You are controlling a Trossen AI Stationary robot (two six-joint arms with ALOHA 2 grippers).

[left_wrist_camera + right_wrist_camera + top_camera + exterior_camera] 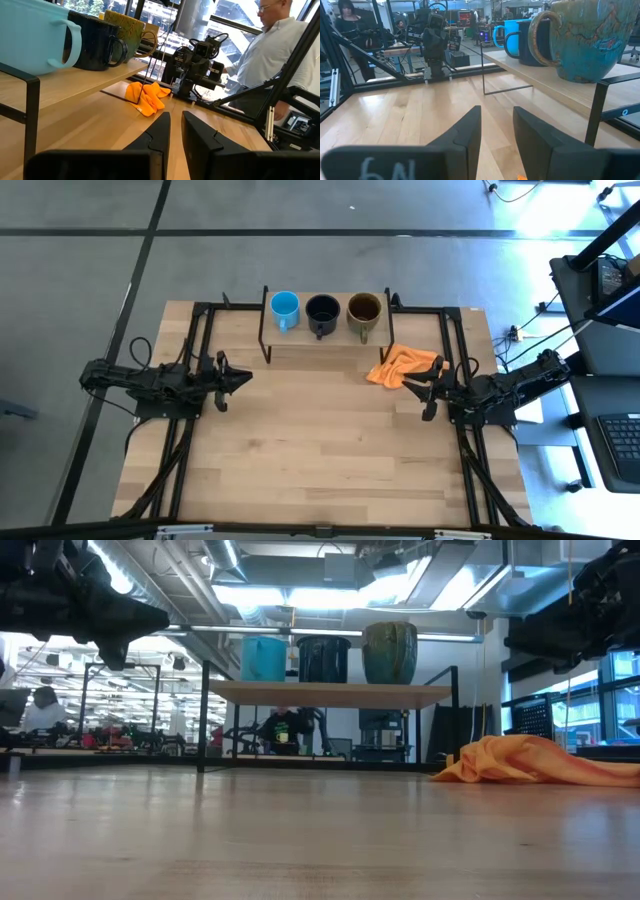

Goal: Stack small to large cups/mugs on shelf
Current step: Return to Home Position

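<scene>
Looking down in the high view, the light-blue mug (pixel 285 309), black mug (pixel 322 312) and brown mug (pixel 363 311) line the shelf (pixel 300 339) at the table's far edge. The left gripper (pixel 242 379) and right gripper (pixel 420 387) hang near opposite side edges. The low view shows all three mugs upright. In the wrist views both jaws stand slightly apart, empty. The mugs look like glazed ceramic: rigid, slick and chippable. The rim wall or handle seems best for a grip.

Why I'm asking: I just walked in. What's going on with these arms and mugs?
Three mugs stand in a row on the shelf: light-blue mug, black mug, brown mug. Neither arm handles anything; the left gripper and right gripper are empty, fingers slightly apart, each at its own side of the table. An orange cloth lies near the right gripper.
</scene>
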